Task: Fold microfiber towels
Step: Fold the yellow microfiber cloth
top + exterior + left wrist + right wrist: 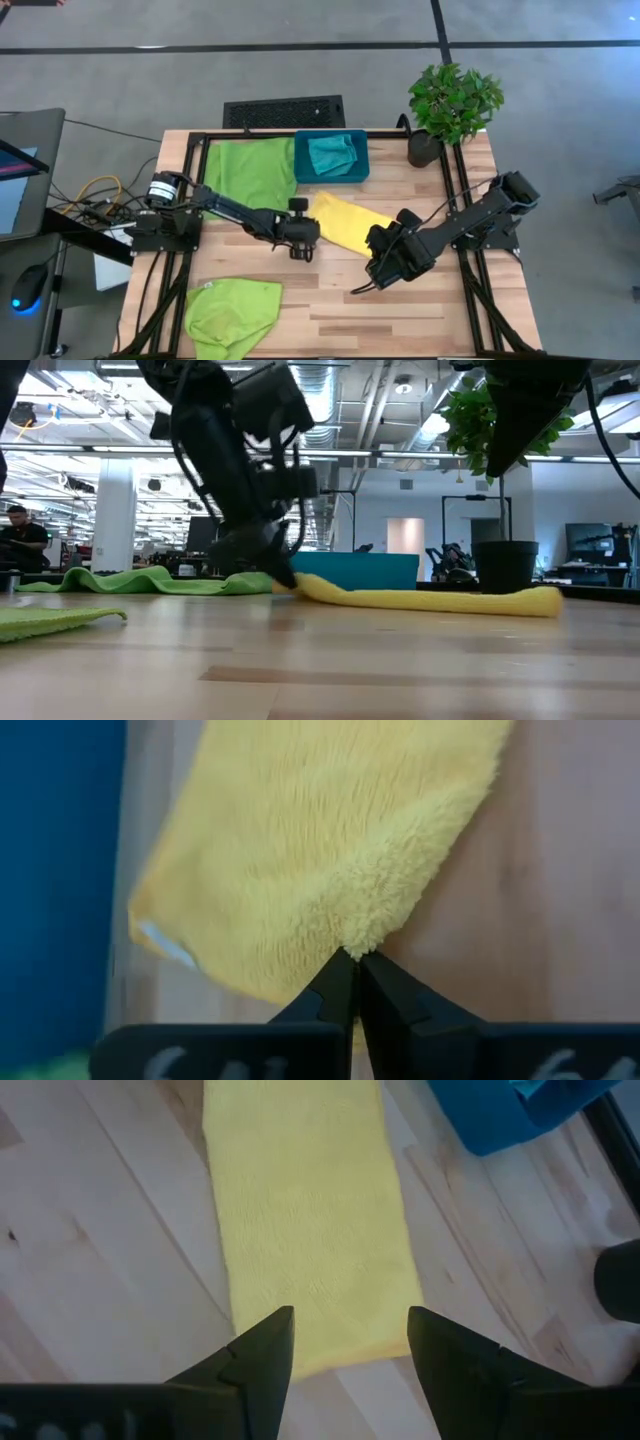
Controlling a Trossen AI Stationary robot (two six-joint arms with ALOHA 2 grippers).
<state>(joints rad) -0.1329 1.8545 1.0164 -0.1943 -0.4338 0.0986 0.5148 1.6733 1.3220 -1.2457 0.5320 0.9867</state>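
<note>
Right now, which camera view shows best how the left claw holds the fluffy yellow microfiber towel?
The left wrist view: the left claw is shut on the edge of the fluffy yellow microfiber towel, seen close. The high view shows the whole towel, but the claw hides the pinch. The low view gives a side profile. The right wrist view shows only the towel's other end.

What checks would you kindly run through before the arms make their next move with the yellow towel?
1. Left gripper shut on yellow towel at its edge: ok.
2. Right gripper open, above the towel's other end, not yet gripping: ok.
3. Towel lies flat as a narrow strip on the table: ok.
4. Teal bin sits clear of the strip: ok.
5. How many layers the left pinch holds: cannot tell.
6. Potted plant stands beyond the right arm, out of the way: ok.
</note>
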